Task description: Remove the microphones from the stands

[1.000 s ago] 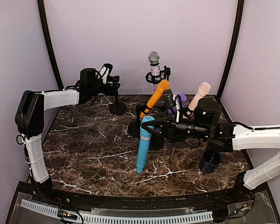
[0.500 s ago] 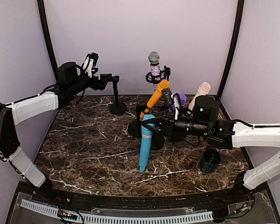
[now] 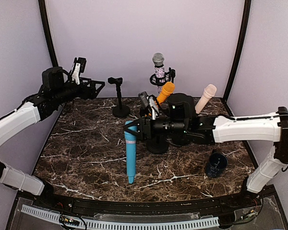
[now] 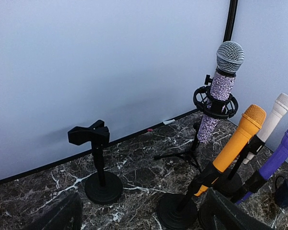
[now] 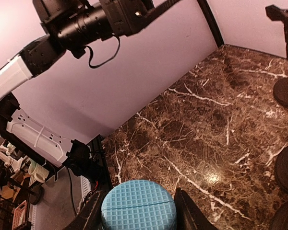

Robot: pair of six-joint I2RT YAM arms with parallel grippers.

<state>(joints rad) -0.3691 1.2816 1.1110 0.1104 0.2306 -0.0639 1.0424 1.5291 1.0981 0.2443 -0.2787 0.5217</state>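
A light blue microphone (image 3: 130,153) hangs upright, head up, with my right gripper (image 3: 134,129) shut on it just below the head. It is clear of any stand, with its tail low over the marble. In the right wrist view the blue mesh head (image 5: 137,211) fills the gap between my fingers (image 5: 93,213). A black round-based stand (image 3: 157,145) sits just to the right of the microphone. My left gripper (image 3: 100,85) is open and empty, raised at the back left, apart from an empty clip stand (image 3: 119,96). The left wrist view shows that same empty clip stand (image 4: 98,163).
A sparkly silver-headed microphone (image 3: 158,67) stands on a tripod at the back. An orange microphone (image 3: 165,91), a beige one (image 3: 205,97) and a purple one (image 4: 278,158) lean in stands at back right. A dark blue mug (image 3: 216,164) sits under my right arm.
My right gripper has carried the blue microphone left, away from the stands. My left arm has drawn back up and left from the empty clip stand.
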